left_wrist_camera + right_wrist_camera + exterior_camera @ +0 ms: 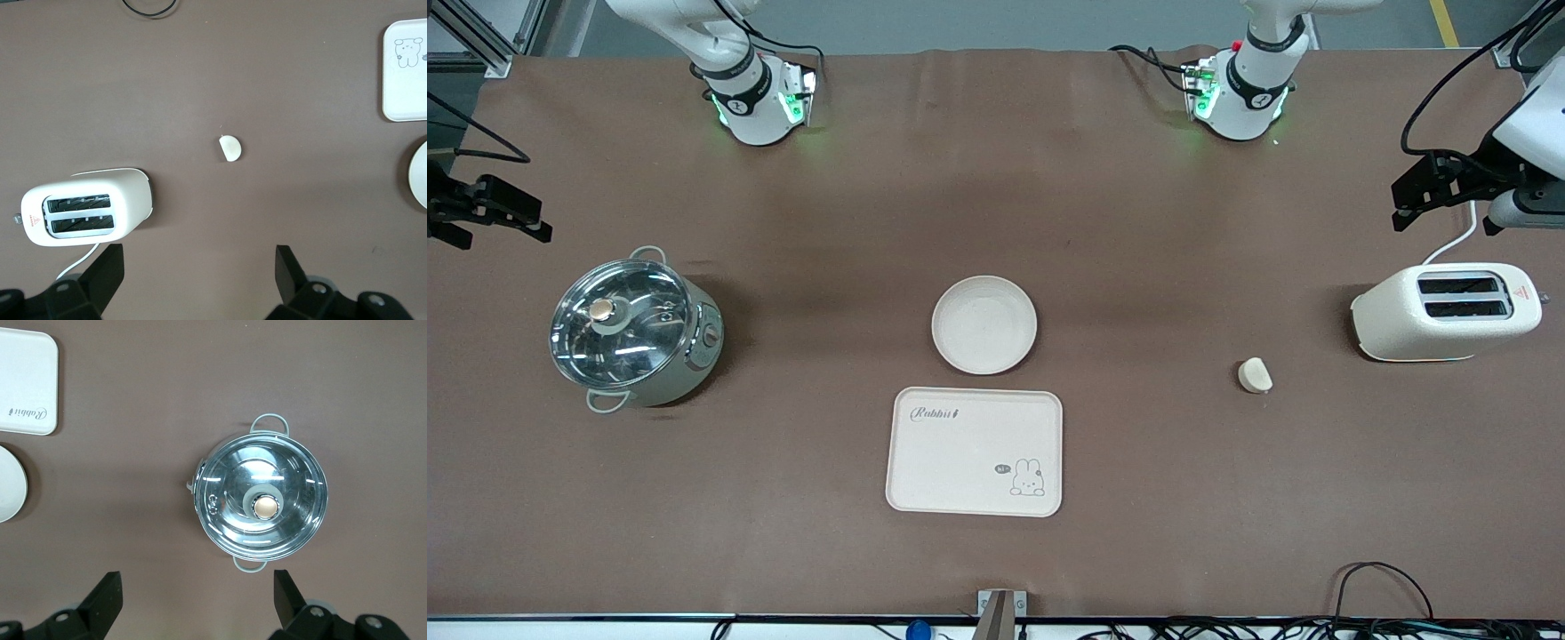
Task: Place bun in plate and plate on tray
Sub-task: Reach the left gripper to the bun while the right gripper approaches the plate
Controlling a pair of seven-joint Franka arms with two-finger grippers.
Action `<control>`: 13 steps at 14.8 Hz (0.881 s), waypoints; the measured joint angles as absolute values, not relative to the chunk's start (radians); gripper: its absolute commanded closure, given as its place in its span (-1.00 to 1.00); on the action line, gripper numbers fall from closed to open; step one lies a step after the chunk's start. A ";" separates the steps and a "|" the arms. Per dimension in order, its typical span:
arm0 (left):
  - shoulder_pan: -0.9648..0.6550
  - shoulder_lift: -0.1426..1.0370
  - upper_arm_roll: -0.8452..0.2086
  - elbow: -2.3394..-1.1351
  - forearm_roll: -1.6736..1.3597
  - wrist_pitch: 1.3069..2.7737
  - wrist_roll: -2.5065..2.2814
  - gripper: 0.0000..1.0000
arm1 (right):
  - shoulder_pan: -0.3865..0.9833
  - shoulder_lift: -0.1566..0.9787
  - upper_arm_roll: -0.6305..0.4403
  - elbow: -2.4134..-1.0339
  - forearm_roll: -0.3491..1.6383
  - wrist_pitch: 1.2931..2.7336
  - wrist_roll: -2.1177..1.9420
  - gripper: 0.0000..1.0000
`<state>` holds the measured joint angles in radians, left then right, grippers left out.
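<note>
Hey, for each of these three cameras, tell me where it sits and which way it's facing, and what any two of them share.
Front view: high across the table, facing both arm bases; shows plate, tray, bun, toaster, pot, left gripper and right gripper.
Left wrist view: on the left arm, looking down over bun and toaster; its own open fingers show.
Right wrist view: on the right arm, looking down over pot; its own open fingers show.
Shared: both wrist views catch the tray and plate edges.

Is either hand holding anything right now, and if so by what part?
Nothing is held. The left hand is open above the table near the toaster; the right hand is open near the pot.
</note>
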<state>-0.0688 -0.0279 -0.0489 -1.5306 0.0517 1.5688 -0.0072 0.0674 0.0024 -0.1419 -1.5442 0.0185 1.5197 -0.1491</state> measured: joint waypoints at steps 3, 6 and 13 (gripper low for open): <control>-0.069 -0.025 -0.049 -1.529 0.051 1.568 -0.006 -1.00 | 0.067 0.002 -0.142 -1.539 0.019 1.520 -0.149 -1.00; -0.071 -0.022 -0.051 -1.529 0.051 1.564 -0.006 -1.00 | 0.067 0.002 -0.142 -1.535 0.019 1.520 -0.149 -1.00; -0.043 0.166 -0.059 -1.664 0.055 1.766 -0.012 -1.00 | 0.083 0.012 -0.133 -1.532 0.020 1.541 -0.149 -1.00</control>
<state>-0.0425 0.1663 -0.0587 -1.6642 0.0546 1.7661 -0.0116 0.0832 0.0118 -0.1329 -1.5323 0.0200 1.5408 -0.1490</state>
